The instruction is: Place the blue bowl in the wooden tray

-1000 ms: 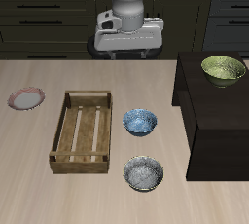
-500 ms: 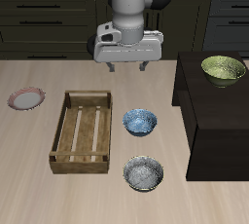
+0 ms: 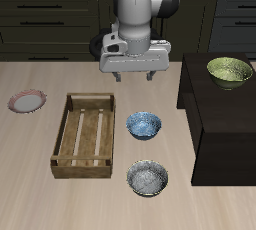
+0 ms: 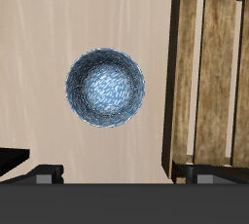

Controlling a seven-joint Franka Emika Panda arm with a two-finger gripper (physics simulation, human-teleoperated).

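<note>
At the far left of the exterior view I saw a small pink plate (image 3: pixel 27 102) near that side edge of the worktop (image 3: pixel 40 194), and I had nothing to do with it. Next came the wooden tray (image 3: pixel 70 134), lying flat with no load on its slats. Just beside its wall, but apart from it, stood the blue bowl (image 3: pixel 143 125), upright, about the middle of the worktop. Nearer the front edge stood the grey speckled bowl (image 3: pixel 148 179), of similar size, so I took care not to mix the two.

The tool (image 3: pixel 134 72) hung above the worktop, farther back than the blue bowl and well clear of it. Its two fingers were spread apart and held nothing. In the wrist view the blue bowl (image 4: pixel 105 88) was almost centred under the camera, with the wooden tray (image 4: pixel 216 72) just beside it.

I judged that the step in hand was the approach for the grasp. To do it well, I would bring one finger inside the bowl and one outside, so that they pinch the rim, and I would choose the part of the rim away from the tray wall, since the gap there looked narrow for a finger. I would descend slowly and straight, because a thin rim can slip.

At the right side edge a yellow-green bowl (image 3: pixel 229 70) rested on a dark raised block (image 3: pixel 225 124); it was out of my path.
</note>
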